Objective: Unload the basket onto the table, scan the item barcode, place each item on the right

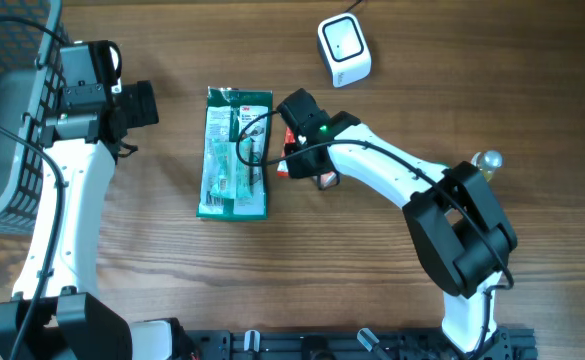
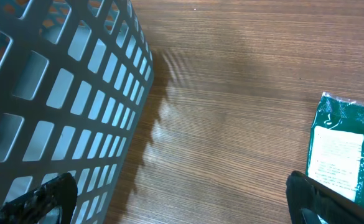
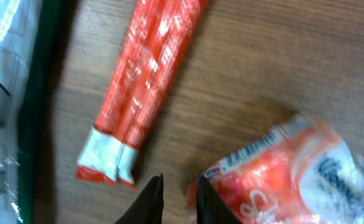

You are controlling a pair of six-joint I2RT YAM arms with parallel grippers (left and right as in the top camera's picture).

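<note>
Orange-red crinkled film covers the soft pack (image 3: 281, 180) that lies on the wooden table (image 1: 322, 280) just beside the fingertips of the right gripper (image 3: 178, 200). I judge this pack to be the item for scanning, although the task does not say which one. Its printing looks like that of pocket tissues, so it should be very light and should give way under pressure. The film is shiny and probably slippery, and it will fold rather than lie flat. The better hold, I think, is across the body of the pack or on a sealed end, not on a loose corner. The hold should be gentle, so that the barcode face is not wrinkled for the white scanner (image 1: 344, 48), which stands well apart on the table. I do not see a barcode in any view. The right gripper's fingers are close together with only a narrow gap; one is at the pack's edge, and I cannot tell if film is caught between them. Near the pack lies a red stick sachet (image 3: 145, 81), long and flat with a silver sealed end, and beyond it a green flat packet (image 1: 234, 152) with glossy clear plastic. The left gripper (image 1: 142, 104) is spread wide and holds nothing, near a grey basket (image 2: 57, 93) of rigid lattice plastic.
</note>
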